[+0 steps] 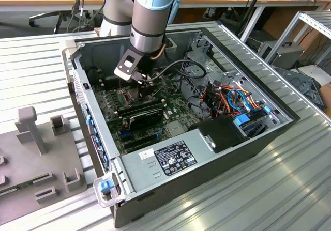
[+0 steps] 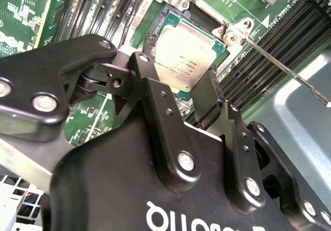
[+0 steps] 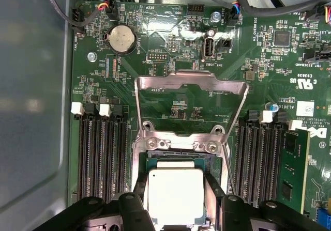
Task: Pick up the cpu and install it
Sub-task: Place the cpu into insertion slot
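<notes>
The cpu, a small square chip with a pale silver face, sits low over the dark socket on the green motherboard. In both wrist views my gripper has a black finger against each side of the chip, shut on it. The second wrist view shows the cpu lying almost flat inside the socket's outline between the fingers. The socket's hinged metal frame stands swung open beyond it. In the exterior view my gripper reaches down into the open computer case.
Memory slots flank the socket on both sides. A thin metal lever sticks out beside the socket. Cables and a grey power supply fill the case's other end. A grey fixture stands at the exterior view's left.
</notes>
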Tool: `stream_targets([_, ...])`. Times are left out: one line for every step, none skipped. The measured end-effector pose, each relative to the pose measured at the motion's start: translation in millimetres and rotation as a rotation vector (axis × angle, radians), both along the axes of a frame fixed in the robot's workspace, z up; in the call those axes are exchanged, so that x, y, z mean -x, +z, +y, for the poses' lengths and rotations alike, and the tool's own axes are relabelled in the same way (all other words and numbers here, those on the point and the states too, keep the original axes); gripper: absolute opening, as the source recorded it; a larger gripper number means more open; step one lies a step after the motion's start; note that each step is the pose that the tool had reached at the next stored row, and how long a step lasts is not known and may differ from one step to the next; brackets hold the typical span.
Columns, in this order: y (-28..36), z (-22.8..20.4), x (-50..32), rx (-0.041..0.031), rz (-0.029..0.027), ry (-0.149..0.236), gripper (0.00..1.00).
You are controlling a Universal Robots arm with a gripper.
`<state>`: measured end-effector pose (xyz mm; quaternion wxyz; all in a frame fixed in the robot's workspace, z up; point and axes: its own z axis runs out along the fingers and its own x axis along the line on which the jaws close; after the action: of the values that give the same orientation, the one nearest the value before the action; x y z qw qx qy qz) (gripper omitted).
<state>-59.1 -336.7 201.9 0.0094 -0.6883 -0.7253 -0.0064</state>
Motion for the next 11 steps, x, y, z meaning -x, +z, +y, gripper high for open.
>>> stream_targets([0.0,0.0,0.0,0.0000,0.0000,0.000,0.53])
stream_targets([0.0,0.0,0.0,0.0000,0.0000,0.001,0.53])
stream_targets([0.2,-0.1,0.0,-0.0001,-0.0001,0.001,0.53])
stream_targets([1.5,-0.1,0.0,-0.0002,-0.0001,0.001,0.53])
stream_targets([2.5,-0.1,0.0,-0.0001,-0.0001,0.001,0.53])
stream_targets([3.5,-0.2,0.0,-0.0001,-0.0002,0.001,0.53])
stream_targets([4.5,-0.3,0.0,0.0000,-0.0001,0.001,0.53])
stream_targets([4.6,-0.4,0.0,-0.0002,-0.0002,0.001,0.53])
stream_targets([4.6,-0.6,0.0,-0.0002,-0.0002,0.000,0.53])
stream_targets([4.6,-0.8,0.0,0.0000,-0.0002,-0.002,0.53])
stream_targets([4.6,-1.0,0.0,0.0001,-0.0001,-0.008,0.53])
